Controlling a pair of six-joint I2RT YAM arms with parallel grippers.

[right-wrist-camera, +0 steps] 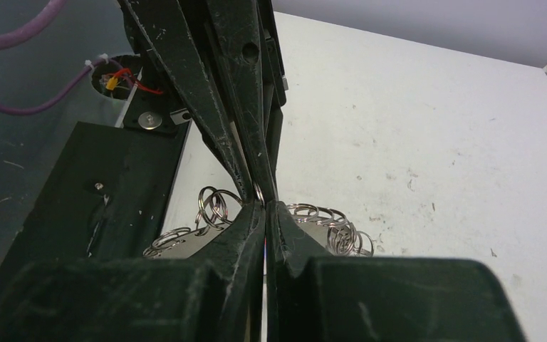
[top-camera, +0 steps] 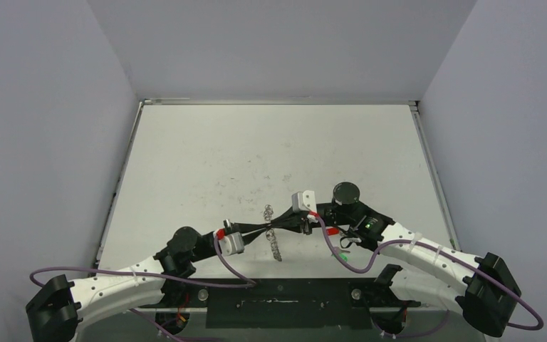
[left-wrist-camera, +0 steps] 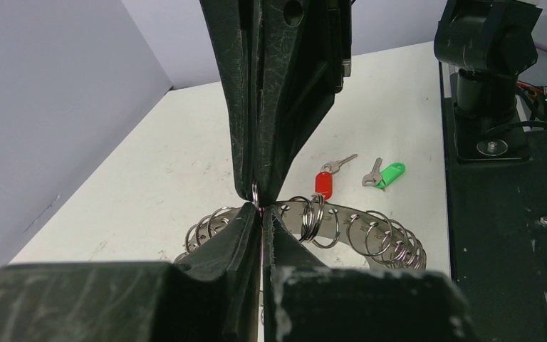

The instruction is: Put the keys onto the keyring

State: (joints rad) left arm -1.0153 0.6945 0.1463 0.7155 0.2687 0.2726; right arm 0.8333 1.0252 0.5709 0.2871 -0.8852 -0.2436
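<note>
two keys lie flat on the white table point(top-camera: 221, 157), the red-tagged key point(left-wrist-camera: 323, 184) and the green-tagged key point(left-wrist-camera: 388, 174), side by side and apart from each other. one keyring point(left-wrist-camera: 360, 222) is held up in the air, well to the left of the red tag, its band fringed with many small wire loops. two grippers meet tip to tip over it. the left gripper point(left-wrist-camera: 262, 210) has its jaws drawn narrow, almost touching, pinched on one small loop at the ring's rim. the right gripper point(right-wrist-camera: 266, 209) comes in from the opposite side, jaws just as narrow, and seems to nip that same loop. neither gripper touches a key.

all of this sits near the table's front edge, close ahead of the black base plate point(top-camera: 278, 303); the green tag lies near that plate's border. beyond the ring the white surface runs on wide toward the back wall and out to both side walls. from above, the keys are partly hidden under the right arm.
</note>
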